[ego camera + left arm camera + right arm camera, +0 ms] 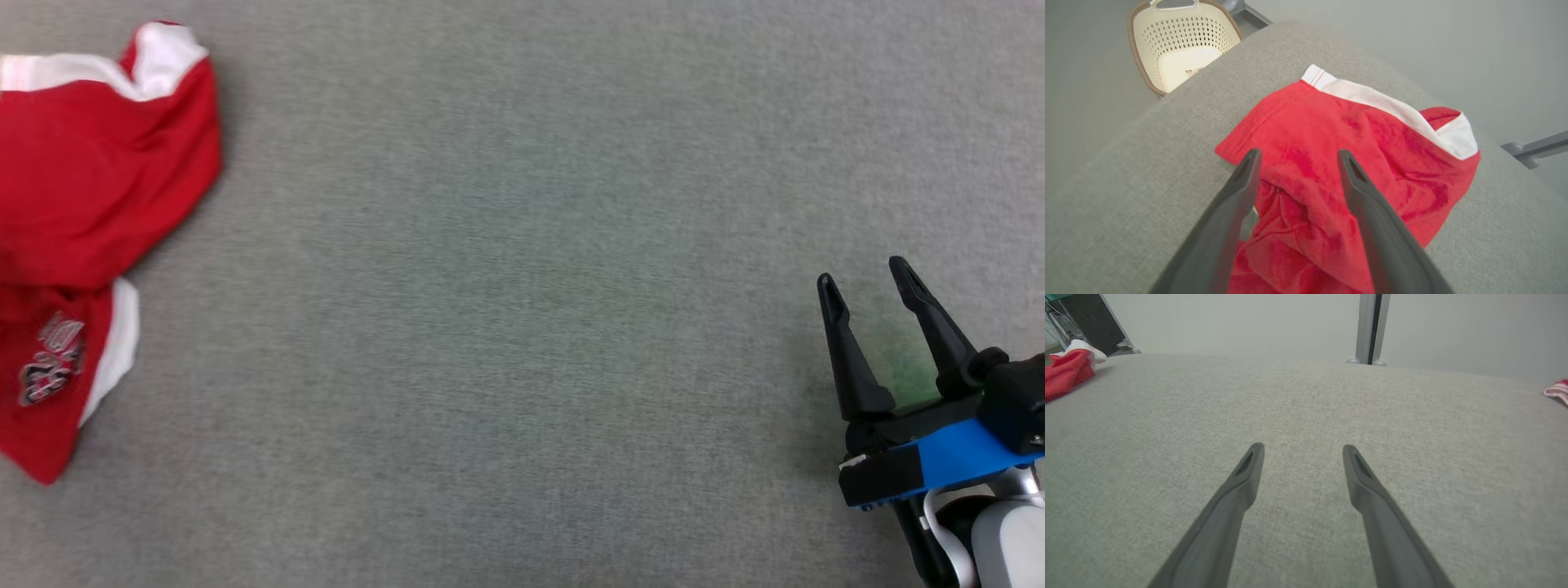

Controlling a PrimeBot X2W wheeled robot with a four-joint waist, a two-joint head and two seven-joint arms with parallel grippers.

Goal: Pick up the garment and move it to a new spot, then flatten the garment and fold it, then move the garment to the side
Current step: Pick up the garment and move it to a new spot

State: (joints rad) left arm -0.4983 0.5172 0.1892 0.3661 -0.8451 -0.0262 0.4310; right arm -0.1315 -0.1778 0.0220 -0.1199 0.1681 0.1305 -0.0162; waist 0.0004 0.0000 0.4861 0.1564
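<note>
Head view: one red garment (90, 188) bunched at left edge.
Two tools: left gripper (1298, 153) and right gripper (860, 273) both gape wide, empty.

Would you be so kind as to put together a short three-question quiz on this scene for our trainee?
1. True or false: the right gripper is holding the red and white garment.
2. In the left wrist view, what stands beyond the edge of the grey table? A) a blue bucket B) a cream perforated basket C) a cardboard box
3. Which gripper points at the garment, and how do its jaws stand?

Key
1. False: its jaws are open over bare table, far from the garment.
2. B
3. The left gripper; its jaws are open.
</note>
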